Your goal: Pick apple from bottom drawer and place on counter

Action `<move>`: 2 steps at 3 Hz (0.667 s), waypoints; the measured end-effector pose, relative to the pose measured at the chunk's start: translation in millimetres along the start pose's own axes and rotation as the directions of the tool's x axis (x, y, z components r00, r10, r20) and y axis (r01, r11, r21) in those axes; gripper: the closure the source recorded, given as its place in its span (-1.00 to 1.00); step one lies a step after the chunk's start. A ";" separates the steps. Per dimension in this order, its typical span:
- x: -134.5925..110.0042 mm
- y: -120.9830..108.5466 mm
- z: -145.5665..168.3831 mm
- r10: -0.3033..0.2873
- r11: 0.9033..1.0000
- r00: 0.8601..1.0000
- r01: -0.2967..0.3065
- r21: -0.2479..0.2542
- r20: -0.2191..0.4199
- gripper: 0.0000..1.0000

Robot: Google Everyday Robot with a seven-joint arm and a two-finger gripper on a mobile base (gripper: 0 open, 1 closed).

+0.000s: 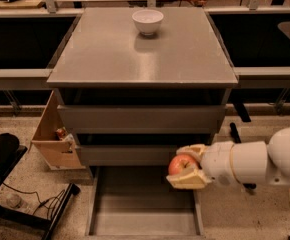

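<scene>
I've got the gripper (185, 167) clamped on the apple (180, 162) — it's hanging over the right back corner of the open bottom drawer (135, 209), well below the counter (135, 59), where a white bowl (147, 21) sits near the far edge.

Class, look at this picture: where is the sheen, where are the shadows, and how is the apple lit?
Camera view: the counter carries a pale sheen near the white bowl, whose soft shadow falls toward the camera; same view: the gaps above the drawer fronts are dark; the gripper, above the right side of the open bottom drawer, holds a brightly lit apple.
</scene>
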State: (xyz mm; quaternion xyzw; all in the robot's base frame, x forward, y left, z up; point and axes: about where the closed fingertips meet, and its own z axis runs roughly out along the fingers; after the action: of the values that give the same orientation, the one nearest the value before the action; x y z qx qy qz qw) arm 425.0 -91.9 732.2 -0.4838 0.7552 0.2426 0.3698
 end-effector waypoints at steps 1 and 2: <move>-52.8 -36.7 -23.3 0.036 0.993 0.999 -0.033 0.115 -0.020 1.00; -79.8 -68.8 -29.2 0.124 0.976 0.992 -0.115 0.183 -0.037 1.00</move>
State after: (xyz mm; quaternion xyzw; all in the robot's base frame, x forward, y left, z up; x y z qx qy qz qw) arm 498.8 -97.6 812.7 -0.4076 0.8105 0.1834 0.3786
